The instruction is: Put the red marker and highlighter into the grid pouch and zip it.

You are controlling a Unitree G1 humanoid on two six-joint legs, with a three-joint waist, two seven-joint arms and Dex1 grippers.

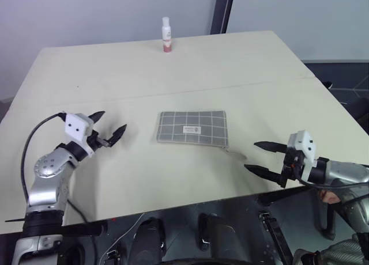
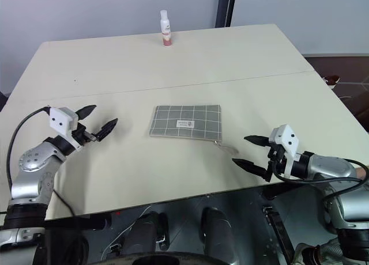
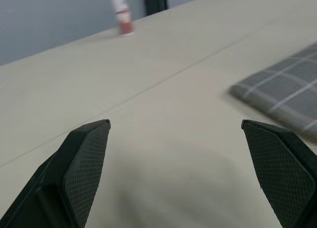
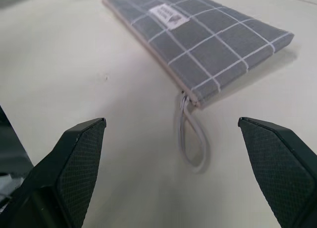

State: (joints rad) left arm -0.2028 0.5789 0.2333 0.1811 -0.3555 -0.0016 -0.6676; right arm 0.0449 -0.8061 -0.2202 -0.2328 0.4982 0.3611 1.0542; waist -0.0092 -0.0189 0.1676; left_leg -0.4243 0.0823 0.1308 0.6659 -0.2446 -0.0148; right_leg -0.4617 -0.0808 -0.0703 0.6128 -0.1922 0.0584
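Fingers of both grippers are standing spread wide and holding nothing. The right gripper (image 1: pixel 262 156) is hovering near the front edge of the pale beige surface (image 1: pixel 173 75), pointing inward toward the pouch; the left gripper (image 1: pixel 109 128) is hanging over the surface on the other side, also aimed inward, well apart from the pouch.

Between them the flat rectangular grey fabric grid pouch with white lines (image 1: pixel 192 127) is lying flat on the surface, small white label up. Its looped pale zipper pull cord (image 4: pixel 190 136) is trailing off the corner nearest the right gripper, resting on the surface. The zipper edge is looking closed along the length visible in the right wrist view, and no red marker or yellow highlighter is lying on the surface, so I am judging the pens to be inside and the task at or close to its end.

Farther back, a small white bottle with a reddish base (image 1: pixel 166 34) is standing upright near the far edge, well clear of everything.

Risks from here, as judgement:
- The zipper end by the pull cord is not fully readable; a gap left there would be letting a pen slide out.
- A gripper sweeping low while withdrawing could be snagging the loose cord and dragging the pouch toward the front edge.
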